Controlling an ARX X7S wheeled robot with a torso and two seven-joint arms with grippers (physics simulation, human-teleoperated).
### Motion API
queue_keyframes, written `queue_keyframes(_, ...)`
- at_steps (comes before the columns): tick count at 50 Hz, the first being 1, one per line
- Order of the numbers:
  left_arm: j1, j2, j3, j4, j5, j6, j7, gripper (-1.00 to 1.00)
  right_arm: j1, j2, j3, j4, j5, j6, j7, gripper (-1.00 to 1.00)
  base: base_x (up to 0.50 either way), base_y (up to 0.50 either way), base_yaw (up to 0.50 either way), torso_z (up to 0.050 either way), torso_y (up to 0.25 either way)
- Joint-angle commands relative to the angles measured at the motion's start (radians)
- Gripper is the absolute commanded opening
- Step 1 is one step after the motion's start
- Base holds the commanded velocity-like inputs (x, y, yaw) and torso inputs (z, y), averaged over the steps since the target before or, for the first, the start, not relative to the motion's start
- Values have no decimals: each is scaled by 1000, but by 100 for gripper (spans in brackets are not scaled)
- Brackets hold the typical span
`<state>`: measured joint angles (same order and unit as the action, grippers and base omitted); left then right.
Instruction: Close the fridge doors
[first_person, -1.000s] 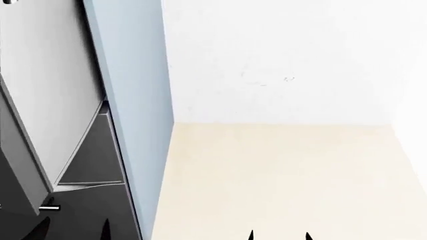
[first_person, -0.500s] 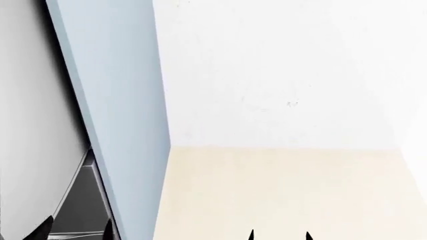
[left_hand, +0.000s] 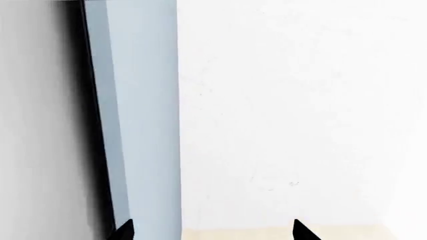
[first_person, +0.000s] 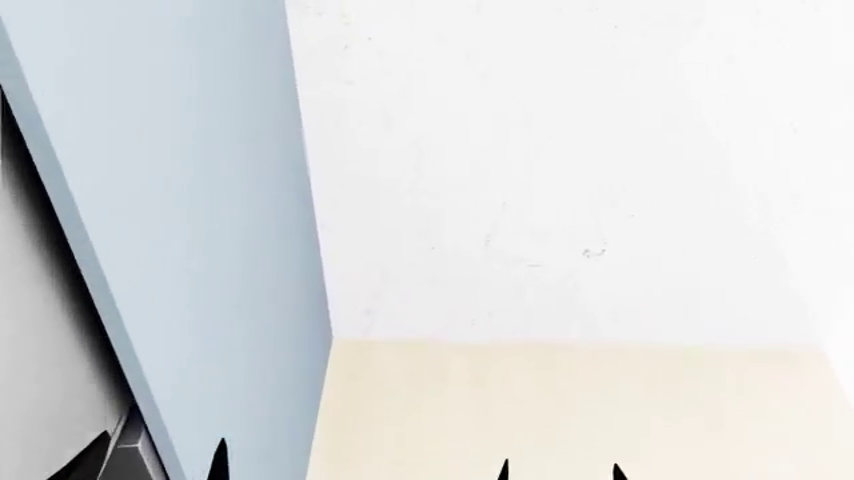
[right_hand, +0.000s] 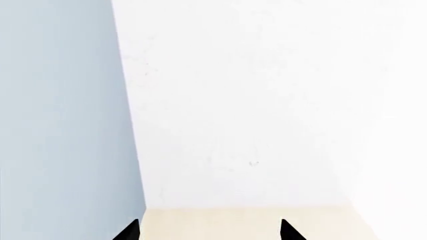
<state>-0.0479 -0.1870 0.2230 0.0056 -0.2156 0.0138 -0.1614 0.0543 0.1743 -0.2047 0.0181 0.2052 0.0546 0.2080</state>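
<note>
No dark charcoal fridge doors with black handles show plainly in any view. A flat light grey panel (first_person: 34, 330) with a black edge (left_hand: 93, 125) stands at the far left; I cannot tell whether it is a fridge door. It lies against a tall pale blue panel (first_person: 187, 200) (right_hand: 60, 125). My left gripper (first_person: 154, 465) (left_hand: 212, 231) is open, with only its black fingertips (left_hand: 301, 231) showing, in front of the blue panel's edge. My right gripper (first_person: 561, 472) (right_hand: 209, 231) is open over the floor. Neither holds anything.
A white wall (first_person: 561, 170) fills the view ahead and to the right. Beige floor (first_person: 561, 400) runs from it towards me. A small dark patch (first_person: 127, 455) shows at the foot of the grey panel.
The head view has moved forward, closer to the white wall. The grey panel and the dark drawer fronts with a silver bar slid down-left, nearly out of view. The floor line sank.
</note>
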Motion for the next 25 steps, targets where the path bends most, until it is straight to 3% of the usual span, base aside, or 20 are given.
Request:
queue_keyframes(1, -3, -4, 7, -4, -4, 5, -2, 100, 0, 6, -6, -5, 6, 3, 7, 100, 500, 0, 0, 50, 27)
queue_keyframes(9, 1, -4, 7, -3, -2, 24, -14, 100, 2, 9, -9, 3, 4, -6, 13, 100, 480, 0, 0, 50, 27)
queue_keyframes(14, 1, -4, 10, -6, -4, 28, -16, 100, 2, 15, -19, 0, -7, -9, 15, 100, 0, 0, 0, 0, 0)
queue_keyframes(18, 0, -5, 11, -15, -5, 38, -14, 100, 1, 18, -23, -5, -12, -12, 20, 100, 35, 466, 0, 0, 0)
queue_keyframes(25, 4, -10, 11, 3, -14, 37, -19, 100, 2, 15, -17, 6, 9, -24, 16, 100, 0, 0, 0, 0, 0)
